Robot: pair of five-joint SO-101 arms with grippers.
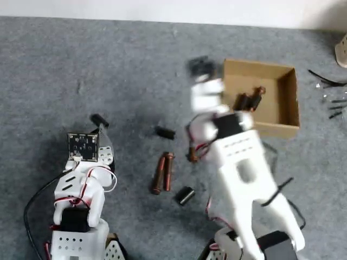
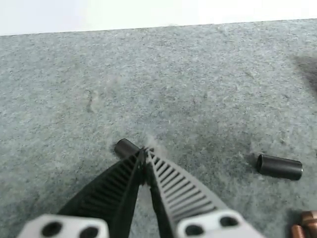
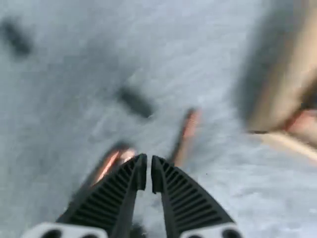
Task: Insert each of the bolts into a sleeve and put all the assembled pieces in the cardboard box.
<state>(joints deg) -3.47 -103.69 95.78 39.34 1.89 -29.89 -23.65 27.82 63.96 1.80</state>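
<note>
My left gripper (image 2: 146, 157) is shut, its tips right beside a black sleeve (image 2: 126, 147) lying on the grey mat; this sleeve (image 1: 99, 120) is at the left of the table. A second sleeve (image 2: 280, 166) lies off to one side, at mid-table (image 1: 165, 132). Two copper bolts (image 1: 162, 172) lie together, and one more bolt (image 1: 192, 154) lies by the right arm (image 1: 238, 162). My right gripper (image 3: 148, 173) is shut on nothing above the bolts (image 3: 111, 163). The cardboard box (image 1: 287, 103) holds assembled pieces (image 1: 248, 101).
Another sleeve (image 1: 186, 195) lies near the front, below the bolt pair. Black cables (image 1: 331, 97) and a pale object (image 1: 341, 50) sit at the right edge, past the box. The mat's far left is open.
</note>
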